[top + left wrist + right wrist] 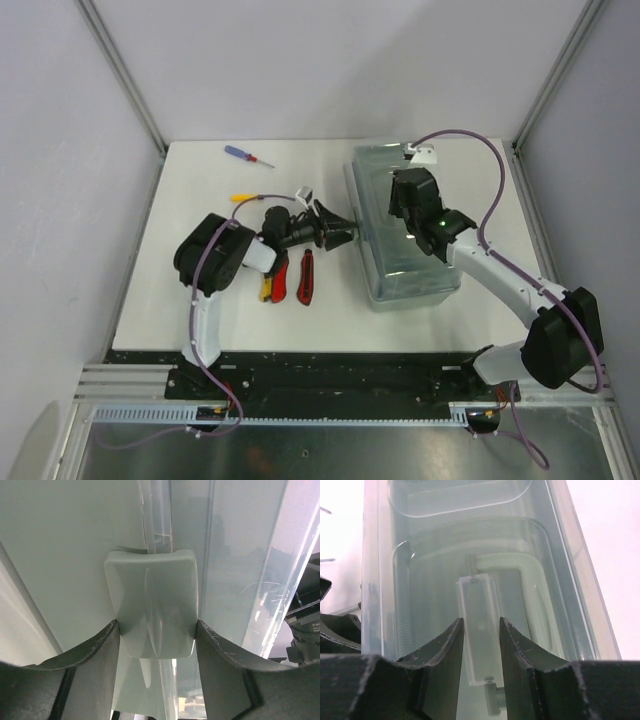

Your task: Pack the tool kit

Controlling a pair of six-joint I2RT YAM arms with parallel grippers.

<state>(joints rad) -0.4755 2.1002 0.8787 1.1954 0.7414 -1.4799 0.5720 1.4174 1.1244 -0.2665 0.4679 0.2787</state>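
The toolbox [415, 288] sits on the right half of the table [200, 190], its long axis running near to far. The left gripper [157, 625] clamps its side latch [152, 595]. The right gripper [481, 625] pinches the lid's clear handle [479, 605], which lies along that axis.

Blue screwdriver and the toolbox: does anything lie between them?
No. The top view shows only bare table between the blue screwdriver and the toolbox.

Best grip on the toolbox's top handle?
Take the clear handle bar at mid-length, from straight above, fingers across its narrow width. It lies flat along the lid, long sides exposed; the right hand holds it that way.
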